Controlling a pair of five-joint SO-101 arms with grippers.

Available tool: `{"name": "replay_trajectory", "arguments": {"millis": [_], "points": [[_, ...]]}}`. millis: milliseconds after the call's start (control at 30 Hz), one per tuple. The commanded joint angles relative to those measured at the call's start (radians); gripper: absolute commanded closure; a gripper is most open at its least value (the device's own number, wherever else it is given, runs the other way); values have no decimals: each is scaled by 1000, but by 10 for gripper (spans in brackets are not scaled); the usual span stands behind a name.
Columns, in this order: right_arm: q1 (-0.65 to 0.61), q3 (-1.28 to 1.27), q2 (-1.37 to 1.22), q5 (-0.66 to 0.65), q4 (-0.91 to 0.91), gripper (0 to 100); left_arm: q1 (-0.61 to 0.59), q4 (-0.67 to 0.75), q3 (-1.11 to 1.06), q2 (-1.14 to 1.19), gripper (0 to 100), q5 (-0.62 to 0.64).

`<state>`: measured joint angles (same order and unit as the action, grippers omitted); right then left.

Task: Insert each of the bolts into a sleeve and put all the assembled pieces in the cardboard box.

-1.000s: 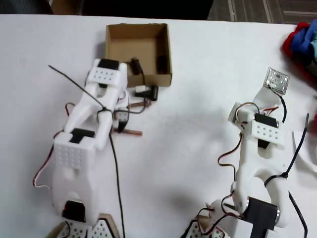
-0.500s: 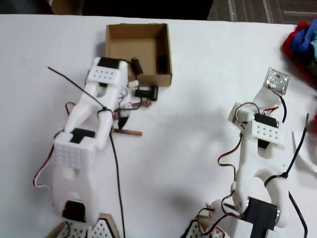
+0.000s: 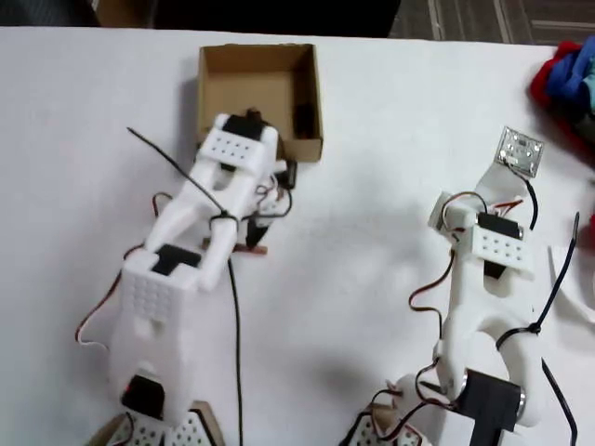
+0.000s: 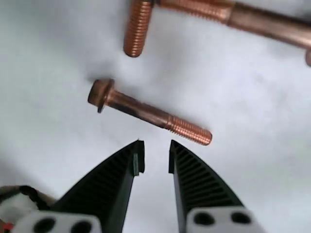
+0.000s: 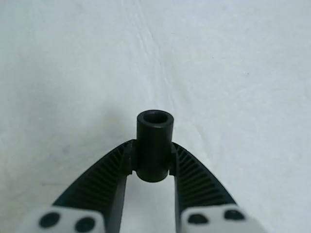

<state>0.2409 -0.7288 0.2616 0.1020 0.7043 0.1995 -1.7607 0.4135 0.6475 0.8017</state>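
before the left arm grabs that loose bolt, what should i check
1. The left pincer is empty and open: ok.
2. The bolt lies flat, apart from the second bolt: ok.
3. Jaws set across the bolt's shank: not ok, they would likely close nearly along its length.
4. The right pincer is shut on the sleeve, bore unblocked: ok.
5. The cardboard box has bare floor left: ok.

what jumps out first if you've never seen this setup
A black sleeve is clamped between the right gripper's fingers, its open bore showing. A copper bolt lies loose on the white table just ahead of the left gripper, whose fingers are slightly apart. The cardboard box sits toward the table's far side, dark pieces inside.
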Motion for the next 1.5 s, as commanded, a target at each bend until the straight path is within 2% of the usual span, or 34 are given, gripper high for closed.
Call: {"name": "replay_trajectory", "arguments": {"millis": [0,167,367,467,600,1100,1333,1467], "points": [[-7,6,22,6,-16,978,-40,-11,36,-11,894,127],[-7,6,22,6,-16,978,-64,-9,35,-11,867,140],[-7,5,22,6,-16,978,-60,-9,38,-11,703,146],[-7,5,22,6,-16,978,-63,-9,33,-9,659,180],[-7,5,22,6,-16,978,-74,-9,30,-9,661,242],[-7,5,22,6,-16,978,-81,-12,-87,-9,661,245],[-7,5,22,6,-16,978,-123,49,-15,-9,660,245],[-1,5,22,6,-16,978,-126,25,-15,-9,660,244]]}}
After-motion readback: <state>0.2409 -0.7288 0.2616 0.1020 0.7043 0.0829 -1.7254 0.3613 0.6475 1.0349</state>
